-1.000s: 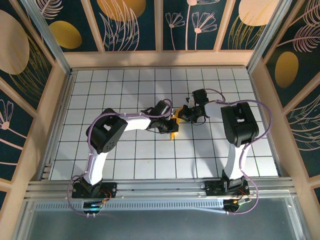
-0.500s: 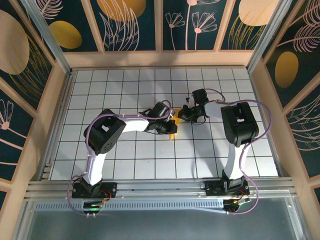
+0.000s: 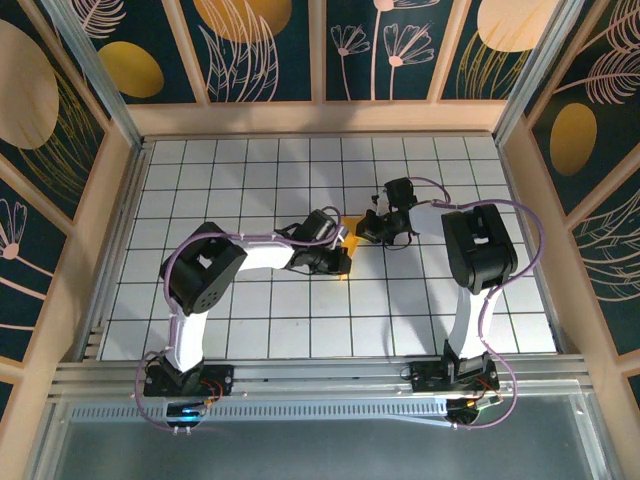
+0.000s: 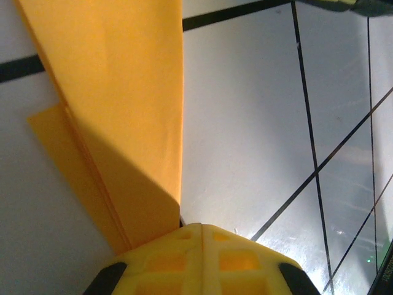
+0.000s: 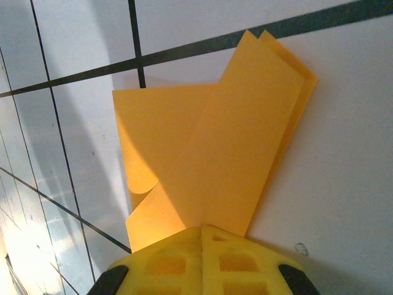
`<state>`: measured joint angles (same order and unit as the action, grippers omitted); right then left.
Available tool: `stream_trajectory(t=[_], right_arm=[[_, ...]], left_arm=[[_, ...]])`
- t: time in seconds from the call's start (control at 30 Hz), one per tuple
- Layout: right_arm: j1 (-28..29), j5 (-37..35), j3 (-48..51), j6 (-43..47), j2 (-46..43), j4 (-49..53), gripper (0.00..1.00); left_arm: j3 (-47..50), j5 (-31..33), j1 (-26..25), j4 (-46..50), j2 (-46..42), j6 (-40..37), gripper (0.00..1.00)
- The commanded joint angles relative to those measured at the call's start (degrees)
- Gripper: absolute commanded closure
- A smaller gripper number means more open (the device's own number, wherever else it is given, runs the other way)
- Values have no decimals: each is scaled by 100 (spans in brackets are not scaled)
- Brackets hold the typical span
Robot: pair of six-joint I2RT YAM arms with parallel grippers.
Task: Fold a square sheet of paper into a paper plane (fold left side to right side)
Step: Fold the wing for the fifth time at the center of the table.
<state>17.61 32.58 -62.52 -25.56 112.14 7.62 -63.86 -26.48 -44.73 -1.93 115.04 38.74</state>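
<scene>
the orange-yellow sheet of paper (image 5: 215, 160), folded into overlapping creased layers, lies flat on the white grid table (image 3: 250, 180) near its middle, between the two arms' wrists. the left gripper (image 4: 201, 236) has its yellow fingers pressed together with no gap, tips meeting the near end of a long folded strip of the paper. the right gripper (image 5: 201, 239) is likewise fully closed, tips at the paper's near edge; whether either pinches the paper or merely presses on it i cannot tell.
</scene>
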Motion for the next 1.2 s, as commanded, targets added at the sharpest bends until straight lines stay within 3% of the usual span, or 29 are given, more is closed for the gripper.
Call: stream_trajectory(t=[0.0,0.43,0.7,0.8,0.97,1.03,1.17], right_arm=[[-83,-621,45,137,278,369,100],[-98,-603,-120,175,335,434,100],[-135,-454,-788,329,222,641,100],[-131,-638,-1035,424,-8,783,88],[-57,-1439,-1129,559,-512,1173,68],[85,-1954,-1122,587,-673,1433,58],[474,-2833,-1135,591,-764,1845,46]], left_arm=[[297,-174,-130,647,-129,-95,100],[736,-269,-220,552,-441,-315,100],[1091,-130,-207,9,-1149,-183,98],[1223,32,-81,-196,-1521,-60,97],[1690,434,494,-865,-2131,380,85],[1824,776,739,-998,-2310,535,73],[1880,1525,1016,-1021,-2472,681,65]])
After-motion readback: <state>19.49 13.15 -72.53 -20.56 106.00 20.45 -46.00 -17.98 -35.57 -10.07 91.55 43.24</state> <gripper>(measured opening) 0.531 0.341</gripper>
